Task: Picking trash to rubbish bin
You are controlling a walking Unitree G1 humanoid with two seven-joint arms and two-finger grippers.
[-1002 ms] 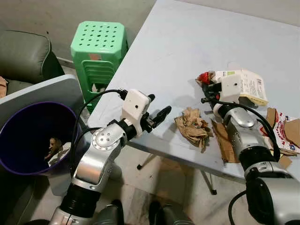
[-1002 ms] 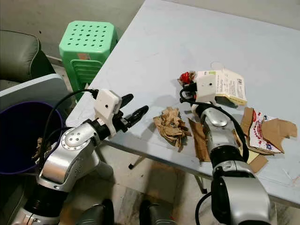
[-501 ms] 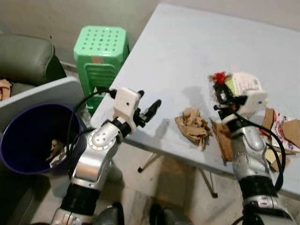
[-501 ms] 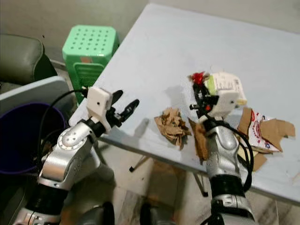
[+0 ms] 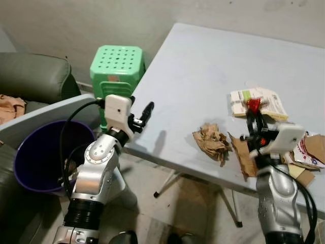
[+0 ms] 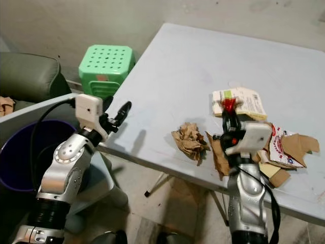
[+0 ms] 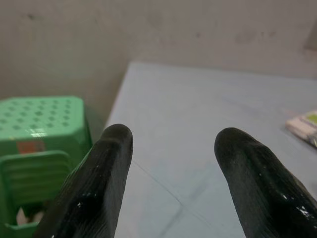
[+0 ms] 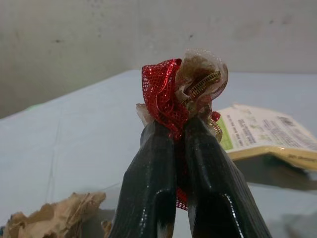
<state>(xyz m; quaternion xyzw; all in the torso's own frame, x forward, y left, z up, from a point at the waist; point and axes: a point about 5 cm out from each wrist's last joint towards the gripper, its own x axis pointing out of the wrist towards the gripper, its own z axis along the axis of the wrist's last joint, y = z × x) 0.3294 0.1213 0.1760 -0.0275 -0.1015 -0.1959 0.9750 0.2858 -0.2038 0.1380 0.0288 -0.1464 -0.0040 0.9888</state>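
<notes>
R gripper [image 8: 179, 148] is clenched on a scrap of red foil wrapper [image 8: 171, 96], held up above the table [image 5: 203, 76] w/ the purple bin [image 5: 35, 168] well off to the robot's left. Only a thin pinch at the wrapper's base, so I reckon it could slip out during the swing across & land on the floor. L gripper [image 7: 173, 163] hangs released by the table edge, holding nothing.

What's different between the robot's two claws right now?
The right gripper has its fingers shut on a red shiny wrapper, raised above the table; the left gripper stands open and holds nothing. The right one is near the crumpled brown paper; the left one is at the table's edge near the green stool. Both have two black fingers.
</notes>
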